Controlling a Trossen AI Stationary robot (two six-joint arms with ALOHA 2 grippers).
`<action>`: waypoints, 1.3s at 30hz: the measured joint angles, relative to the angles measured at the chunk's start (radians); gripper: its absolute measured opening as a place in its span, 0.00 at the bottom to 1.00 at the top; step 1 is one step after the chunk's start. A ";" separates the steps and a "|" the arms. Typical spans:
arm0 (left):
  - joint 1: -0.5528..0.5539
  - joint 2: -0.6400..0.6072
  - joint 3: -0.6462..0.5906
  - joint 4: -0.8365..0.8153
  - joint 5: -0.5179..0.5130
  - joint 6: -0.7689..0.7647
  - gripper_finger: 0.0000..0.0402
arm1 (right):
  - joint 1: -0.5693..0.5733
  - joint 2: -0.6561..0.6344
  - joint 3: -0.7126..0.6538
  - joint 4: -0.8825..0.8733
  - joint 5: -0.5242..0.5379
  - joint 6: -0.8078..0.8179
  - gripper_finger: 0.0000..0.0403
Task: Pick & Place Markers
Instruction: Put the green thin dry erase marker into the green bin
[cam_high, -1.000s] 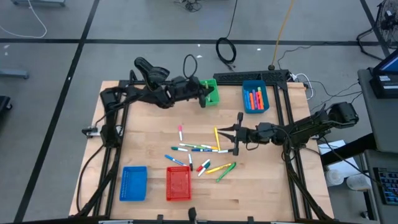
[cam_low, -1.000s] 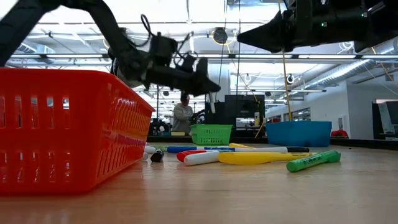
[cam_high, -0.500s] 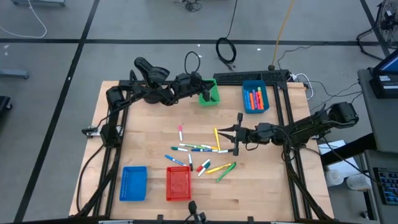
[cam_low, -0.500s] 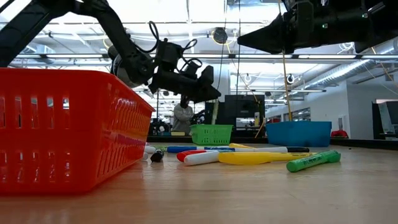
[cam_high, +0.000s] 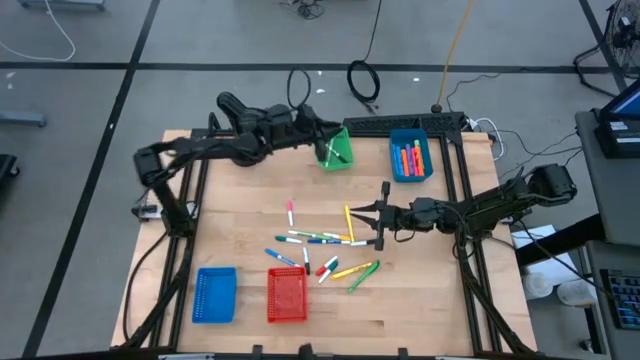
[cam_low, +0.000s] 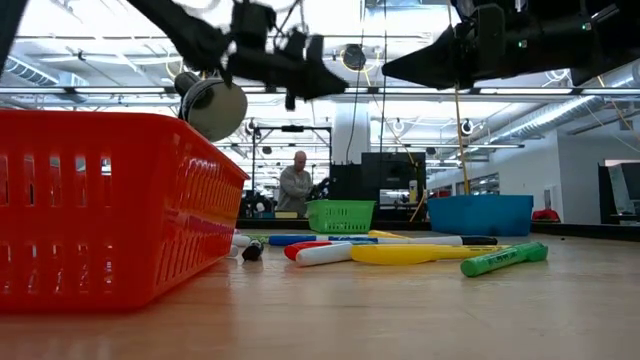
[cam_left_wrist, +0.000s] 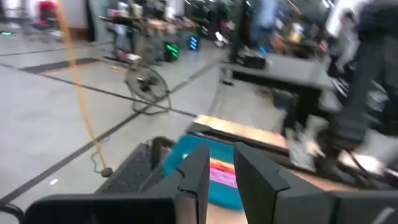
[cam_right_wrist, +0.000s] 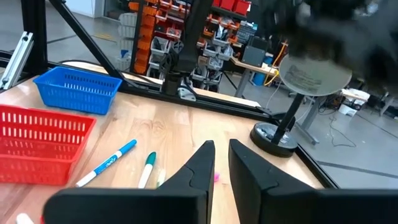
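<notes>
Dark and nearly closed, with only a narrow slot between its fingers and nothing in it, the right gripper hung high over the wooden table. Below its fingertips lay the markers, scattered loose on the boards, the yellow and green ones nearest its lower finger and the pink-capped one farthest out ahead of it. Past that scatter, ahead of the fingers, stood the red basket, and beyond it the blue basket. Off to the gripper's far side, a second blue basket held orange and pink pens, well apart from the loose ones. Farther still, the left gripper was raised above the green basket, a thin gap showing between its fingers and nothing between them. In the room behind the table, a person stood.
</notes>
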 joint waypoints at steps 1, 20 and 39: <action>-0.013 -0.033 0.000 -0.058 0.006 0.024 0.19 | 0.000 0.000 0.000 -0.003 0.000 0.009 0.08; -0.601 -0.120 -0.001 -0.722 -0.396 0.391 0.57 | 0.000 0.000 0.000 -0.002 0.002 0.038 0.08; -0.492 0.098 -0.001 -0.940 -0.262 0.267 0.64 | 0.000 0.000 0.000 -0.010 0.000 0.046 0.08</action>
